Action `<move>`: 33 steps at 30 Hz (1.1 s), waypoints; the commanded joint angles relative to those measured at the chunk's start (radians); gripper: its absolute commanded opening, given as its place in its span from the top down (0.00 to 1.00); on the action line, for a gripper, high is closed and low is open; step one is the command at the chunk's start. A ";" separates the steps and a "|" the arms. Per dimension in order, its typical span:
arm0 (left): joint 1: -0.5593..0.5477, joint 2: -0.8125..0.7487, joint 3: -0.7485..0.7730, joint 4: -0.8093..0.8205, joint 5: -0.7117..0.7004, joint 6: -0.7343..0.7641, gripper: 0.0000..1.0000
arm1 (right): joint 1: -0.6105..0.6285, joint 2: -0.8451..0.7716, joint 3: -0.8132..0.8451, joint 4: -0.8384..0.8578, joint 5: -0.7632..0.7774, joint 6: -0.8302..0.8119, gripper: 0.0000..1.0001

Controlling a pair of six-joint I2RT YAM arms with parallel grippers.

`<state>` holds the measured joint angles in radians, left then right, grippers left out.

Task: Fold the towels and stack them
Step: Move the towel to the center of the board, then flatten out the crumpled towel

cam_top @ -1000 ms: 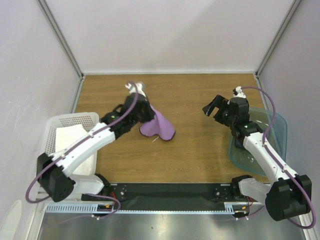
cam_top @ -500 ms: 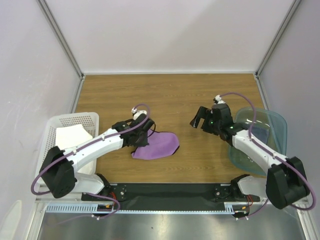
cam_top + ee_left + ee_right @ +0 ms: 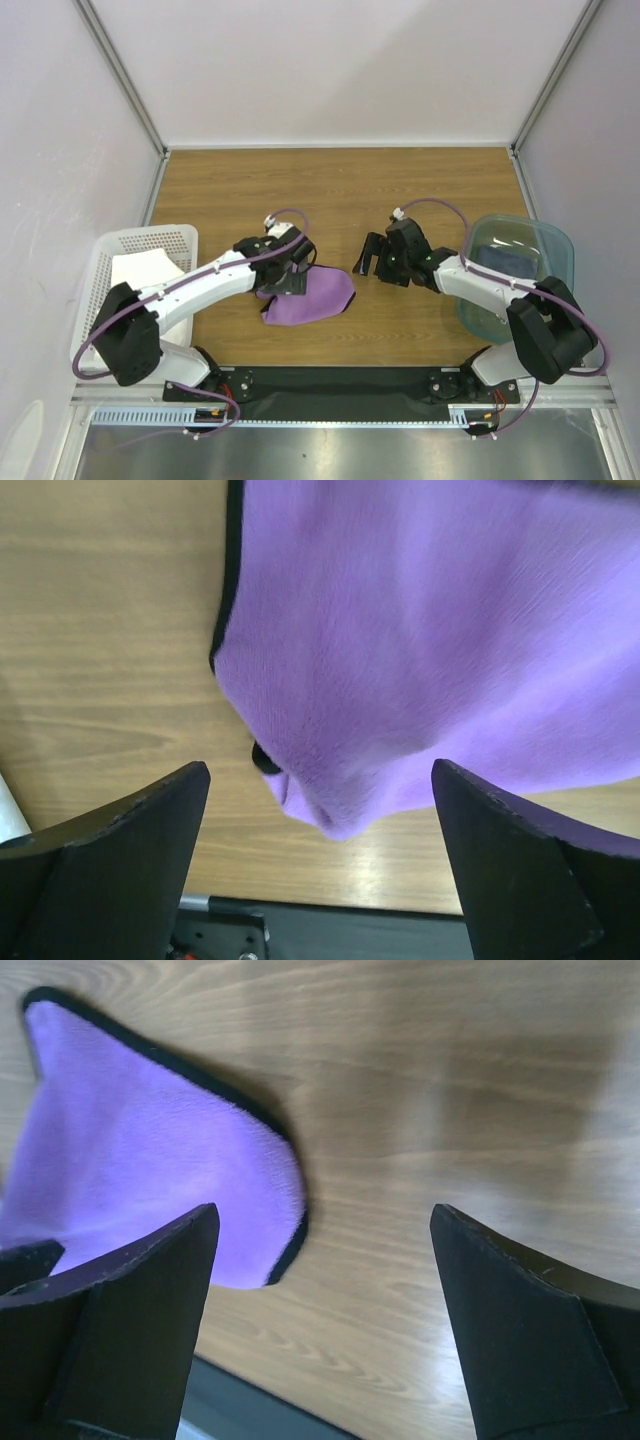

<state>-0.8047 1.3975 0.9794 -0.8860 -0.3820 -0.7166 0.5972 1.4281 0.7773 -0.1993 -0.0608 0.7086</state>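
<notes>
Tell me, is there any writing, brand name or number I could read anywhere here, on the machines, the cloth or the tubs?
None: no readable text shows in any view.
Purple fleece towel with dark edging: plain, no tag visible.
White perforated plastic basket and translucent teal bin: no lettering visible.
Arm bases: any print on them is too small to tell.

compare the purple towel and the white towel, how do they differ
The purple towel lies rumpled on the wooden table; the white towel sits inside the white basket at the left. The purple towel has a dark trimmed edge; no such trim shows on the white towel. Both are soft cloths.
</notes>
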 commanded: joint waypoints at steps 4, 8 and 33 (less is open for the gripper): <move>0.047 -0.020 0.091 0.096 -0.101 0.002 0.00 | 0.041 -0.081 -0.136 0.175 -0.028 0.239 0.12; 0.153 -0.020 0.021 0.244 -0.035 0.034 0.01 | 0.071 -0.090 -0.182 0.247 -0.017 0.315 0.16; 0.286 0.230 -0.120 0.633 -0.074 0.035 0.30 | 0.122 0.083 -0.133 0.367 0.007 0.362 0.27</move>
<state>-0.5373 1.6051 0.8692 -0.3157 -0.4660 -0.6804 0.7074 1.4914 0.6060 0.1287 -0.0616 1.0561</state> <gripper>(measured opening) 0.709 0.729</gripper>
